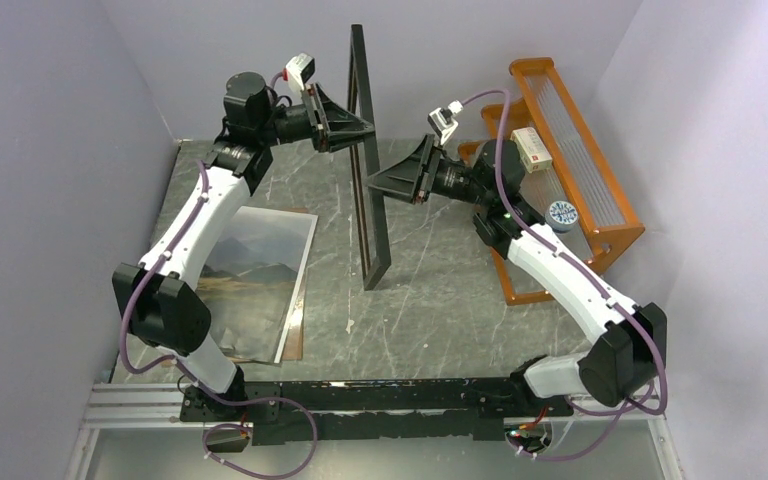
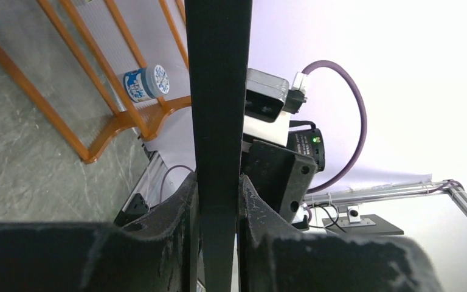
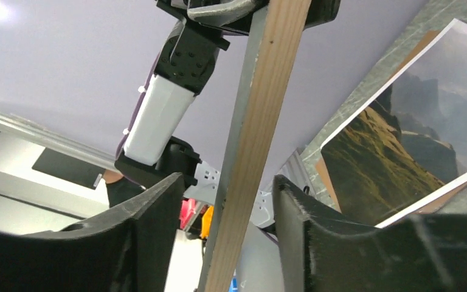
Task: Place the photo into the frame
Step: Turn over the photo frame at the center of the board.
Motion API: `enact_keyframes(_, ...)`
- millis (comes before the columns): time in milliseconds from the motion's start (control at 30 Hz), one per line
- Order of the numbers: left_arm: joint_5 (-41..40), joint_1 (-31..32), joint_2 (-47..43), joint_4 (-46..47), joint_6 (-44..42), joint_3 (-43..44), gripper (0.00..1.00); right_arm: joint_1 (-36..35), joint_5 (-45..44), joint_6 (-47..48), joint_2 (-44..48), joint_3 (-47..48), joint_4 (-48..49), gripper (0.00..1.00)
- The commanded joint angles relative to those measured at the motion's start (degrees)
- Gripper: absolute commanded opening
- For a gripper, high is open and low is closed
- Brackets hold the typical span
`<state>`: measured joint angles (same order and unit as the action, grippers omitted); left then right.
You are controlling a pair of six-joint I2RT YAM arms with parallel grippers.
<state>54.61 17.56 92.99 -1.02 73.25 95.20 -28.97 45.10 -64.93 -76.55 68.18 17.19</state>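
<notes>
We see two arms of one make: the left arm [image 1: 195, 225] at the left of the overhead view and the right arm [image 1: 560, 275] at the lower right both have smooth white shells between bulky matte-black joint housings, and a purple cable [image 1: 501, 140] trails along each. Near each wrist sits a small white-and-grey camera box [image 1: 298, 68], and a tiny green light [image 1: 505, 213] glows on the right arm. The left gripper [image 1: 366, 125] and right gripper [image 1: 372, 180] are black and wedge-shaped, their fingers [image 3: 152, 213] rough and grainy up close, and both bases stand on a black plate [image 1: 360, 410] along the bottom edge.
</notes>
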Motion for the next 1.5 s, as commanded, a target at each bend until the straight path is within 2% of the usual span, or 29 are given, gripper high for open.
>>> enact_keyframes(0, 2.3, 0.5, -1.1, 13.3, 5.7, 0.2, 0.03, -0.3, 0.6, -4.2, -1.5, 1.7, 4.4, 0.53)
enact_keyframes(167, 1.8, 0.5, -1.5, 15.3, 6.9, -2.1, 0.04, -0.4, -2.4, -3.1, -1.8, 2.8, 0.3, 0.33)
enact_keyframes(367, 1.0, 0.5, -1.8, 12.1, 3.8, -3.3, 0.24, -0.6, -5.8, 0.4, -1.8, 4.8, -5.9, 0.19)
enact_keyframes(433, 1.0, 0.5, -1.8, 10.2, 2.2, -3.1, 0.34, -0.5, -7.0, 1.2, -1.6, 5.1, -7.3, 0.14)
enact_keyframes(567, 0.1, 0.3, -2.0, 3.0, -2.5, -2.2, 0.68, -0.5, -9.4, 3.9, -1.6, 7.0, -12.9, 0.08)
enact_keyframes(667, -2.5, -0.4, -2.8, -6.1, -10.0, -1.2, 0.83, -0.6, -11.0, 6.5, -1.6, 8.7, -17.7, 0.06)
enact_keyframes(800, -9.8, -1.5, -6.0, -15.8, -19.1, -2.1, 0.90, -0.7, -13.8, 9.1, -1.6, 10.4, -24.3, 0.05)
enact_keyframes(967, -23.7, -2.1, -10.2, -30.1, -30.3, -1.5, 0.93, -2.0, -19.7, 12.7, -4.4, 13.9, -34.6, 0.04)
enact_keyframes(1133, -34.3, -3.1, -13.5, -38.1, -34.9, -3.6, 0.93, -4.9, -28.3, 15.0, -9.4, 17.1, -43.6, 0.04)
enact_keyframes(1333, -37.7, -4.7, -16.1, -41.3, -36.2, -6.8, 0.93, -9.5, -36.9, 17.7, -18.2, 22.7, -49.8, 0.04)
enact_keyframes(1467, -39.1, -5.4, -17.1, -43.3, -37.3, -8.0, 0.93, -11.5, -39.3, 16.5, -22.0, 21.7, -47.9, 0.04)
